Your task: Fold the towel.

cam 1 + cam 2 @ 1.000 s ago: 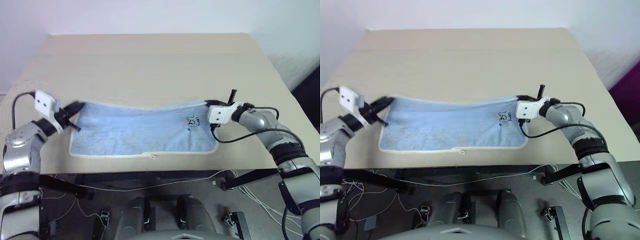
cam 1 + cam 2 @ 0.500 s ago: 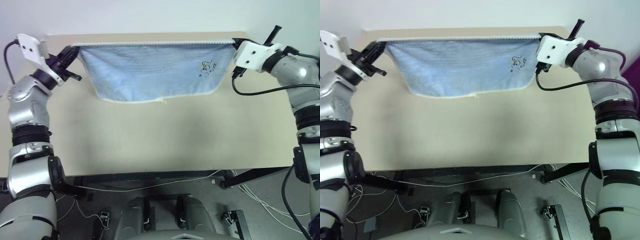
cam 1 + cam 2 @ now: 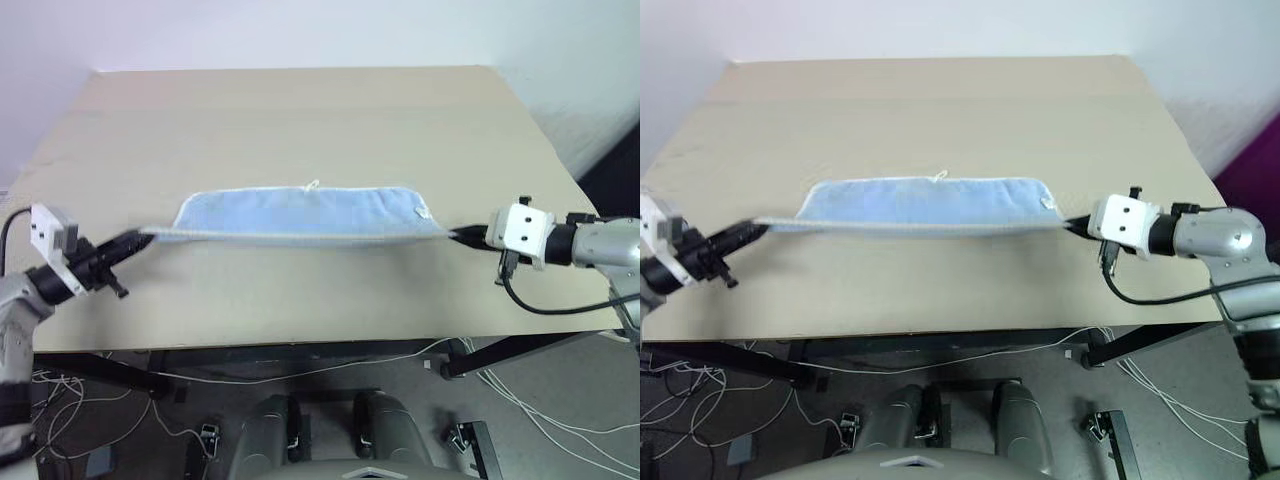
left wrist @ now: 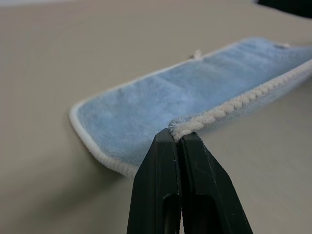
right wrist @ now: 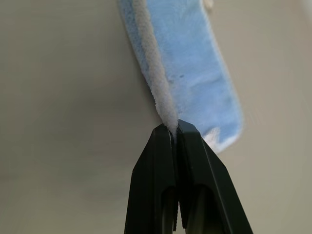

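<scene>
- I can't see the towel's [image 3: 300, 213] printed motif; the folded cloth hides it.
- My left arm [image 3: 652, 262] is cut off by the picture's edge.

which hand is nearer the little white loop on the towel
Right, though only slightly. The loop sits on the far edge of the towel, just right of its middle. The right hand pinches the near right corner; the left hand pinches the near left corner.

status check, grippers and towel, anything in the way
Left gripper shut on towel corner, right gripper shut on the opposite corner. Towel folded over on table, near edge stretched taut. Nothing in the way.
</scene>
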Robot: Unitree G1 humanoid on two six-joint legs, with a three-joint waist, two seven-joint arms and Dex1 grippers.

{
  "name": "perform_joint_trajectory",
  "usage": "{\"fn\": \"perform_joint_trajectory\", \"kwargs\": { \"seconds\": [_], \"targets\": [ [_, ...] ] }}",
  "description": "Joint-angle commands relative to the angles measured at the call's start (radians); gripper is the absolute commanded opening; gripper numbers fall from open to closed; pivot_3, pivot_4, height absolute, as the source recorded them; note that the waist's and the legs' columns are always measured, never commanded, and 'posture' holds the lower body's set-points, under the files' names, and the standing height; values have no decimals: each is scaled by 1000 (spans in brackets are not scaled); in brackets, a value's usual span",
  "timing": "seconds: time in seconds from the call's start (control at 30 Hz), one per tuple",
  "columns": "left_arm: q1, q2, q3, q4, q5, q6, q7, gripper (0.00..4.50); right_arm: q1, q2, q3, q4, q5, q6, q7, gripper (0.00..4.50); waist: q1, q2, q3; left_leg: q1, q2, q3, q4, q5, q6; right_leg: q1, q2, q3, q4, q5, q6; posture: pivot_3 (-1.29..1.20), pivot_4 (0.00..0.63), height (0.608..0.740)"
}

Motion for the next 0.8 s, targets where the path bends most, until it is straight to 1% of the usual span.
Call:
{"fn": "perform_joint_trajectory", "kwargs": {
  "seconds": [0.03, 0.13, 0.23, 0.33, 0.47, 0.5, 0.6, 0.67, 0.8],
  "targets": [
    [105, 20, 64, -97, -24, 44, -2, 0, 47, -47, -74, -76, 61, 64, 53, 57, 5, 0, 0, 0, 0, 0, 0, 0, 0, 0, 0, 0, 0, -1, -2, 0, 150, 740],
    [187, 24, 86, -141, -32, 59, -16, 0, 92, -65, -93, -101, 79, 97, 93, 57, 10, 0, 0, 0, 0, -1, -1, 0, -1, -1, -1, 0, -1, -2, -4, 0, 150, 740],
    [233, 29, 104, -169, -39, 73, -27, 0, 113, -78, -92, -107, 88, 119, 133, 57, 13, 0, 0, 0, 0, -2, -1, -1, -1, -3, -1, -1, -2, -3, -7, 0, 150, 740],
    [200, 24, 84, -150, -12, 63, 9, 0, 55, -41, -47, -63, 39, 97, 108, 57, 11, 1, 0, 0, 0, -3, -1, -1, -1, -3, -1, -1, -3, -3, -8, 0, 150, 740],
    [17, -7, 2, -13, 98, 11, 147, 0, -102, 56, 48, 72, -84, 27, 35, 57, 12, 1, 0, 0, 0, -3, -1, 0, -1, -4, -1, -1, -3, -2, -8, 0, 150, 740],
    [-33, -15, -19, 24, 114, 6, 166, 0, -148, 87, 70, 115, -115, 5, 14, 57, 11, 1, 0, 0, 0, -3, -1, 0, -1, -4, -1, -1, -3, -2, -8, 0, 150, 740],
    [-121, -28, -64, 98, 153, -21, 185, 0, -231, 143, 111, 209, -174, -39, -14, 57, 9, 1, 0, -3, -1, -2, -1, 0, -1, -2, 0, -1, -2, -1, -6, 0, 150, 740],
    [-218, -44, -120, 204, 217, -65, 222, 0, -324, 204, 153, 343, -248, -92, -80, 57, 8, 1, 0, -2, -1, 0, -1, 4, -2, -2, 0, -2, -1, 1, -4, 0, 150, 740],
    [-365, -73, -200, 406, 327, -164, 295, 0, -464, 282, 211, 583, -378, -204, -206, 57, 6, 0, 0, -2, -1, 1, -1, 5, -3, -2, 1, -2, 1, 1, -4, 0, 150, 740]
  ]
}}
